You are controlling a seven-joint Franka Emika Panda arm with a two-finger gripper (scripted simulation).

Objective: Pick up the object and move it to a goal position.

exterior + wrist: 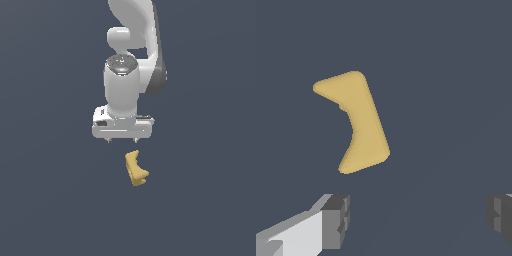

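Observation:
The object [136, 168] is a small mustard-yellow angular piece with a notched side, lying on the dark grey surface. In the wrist view the object [357, 121] shows as a bent, boomerang-like block. My white gripper [123, 140] hangs above it and slightly toward the exterior view's left, not touching it. Its two short fingertips [110, 140] point down. In the wrist view the gripper [418, 217] is open, its grey pads [336, 221] wide apart with nothing between them; the object sits outside the gap.
A plain dark grey floor [50, 200] surrounds the object. The white arm [137, 45] rises behind the gripper. No other objects show.

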